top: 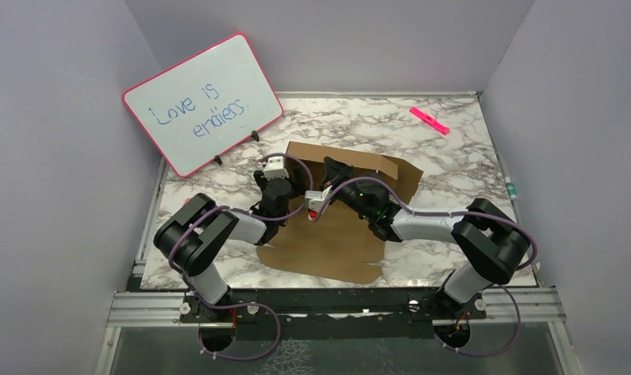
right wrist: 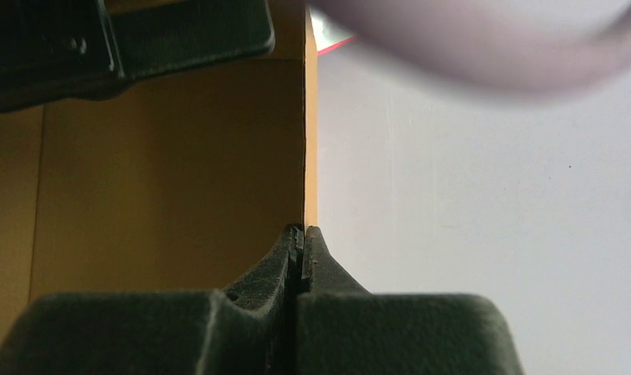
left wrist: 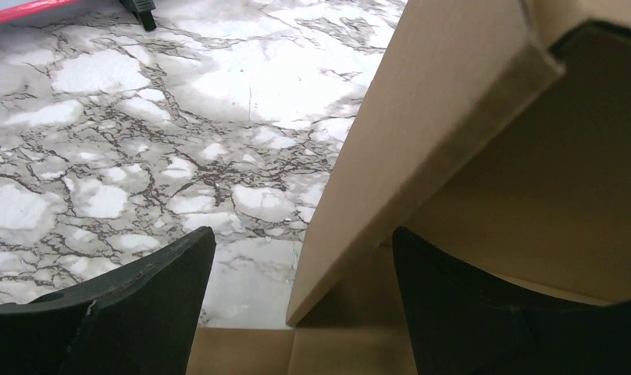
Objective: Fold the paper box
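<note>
Paper box mid-fold, one side wall going up.
The marble desk (top: 453, 148) carries the brown paper box (top: 336, 242) at frame centre, partly folded up. The left tool (left wrist: 301, 258) gapes wide astride a raised flap; the right tool (right wrist: 301, 234) pinches a flap edge tight. The next move likely calls for the left to close and crease.

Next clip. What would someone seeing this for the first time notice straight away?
The brown paper box, partly folded, fills the middle of the marble table with both arms bent over it: the right gripper pinches a raised flap's edge, the left gripper stands open around another. A pink-framed whiteboard with blue handwriting stands at the far left, and a pink marker lies at the far right.
</note>
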